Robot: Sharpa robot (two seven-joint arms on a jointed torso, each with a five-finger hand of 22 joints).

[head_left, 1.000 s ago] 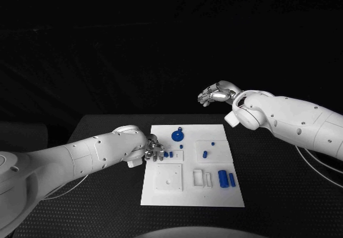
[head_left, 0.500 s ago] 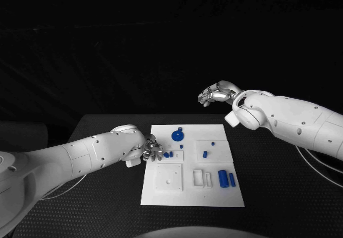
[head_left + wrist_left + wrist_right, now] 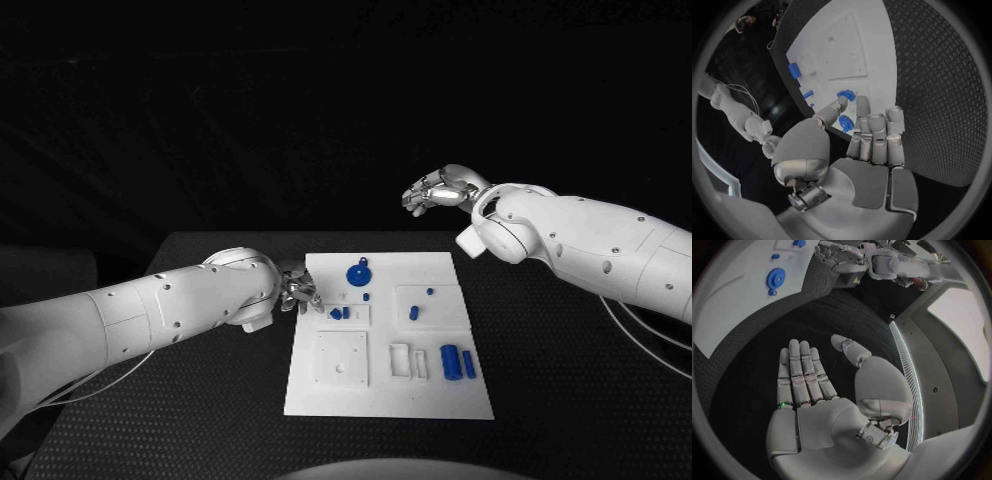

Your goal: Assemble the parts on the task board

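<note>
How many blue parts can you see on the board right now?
8. Round part at the far end; small dot just nearer; twin pieces by the left hand; second dot and short peg further right; thick cylinder and thin rod near-right. The hand may hide more.

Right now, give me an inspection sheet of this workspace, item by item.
Surface: black table, textured mat.
Job's things: white task board mid-table; blue round part near its far end; two blue parts lying at its right side; smaller blue pieces between.
Clutter: nothing seen.
Hands: left hand at the board's left edge, holding nothing, fingers apart; right hand raised beyond the table's far edge, holding nothing.
Cables: pale cable under the right arm.
Surroundings: dark.
</note>
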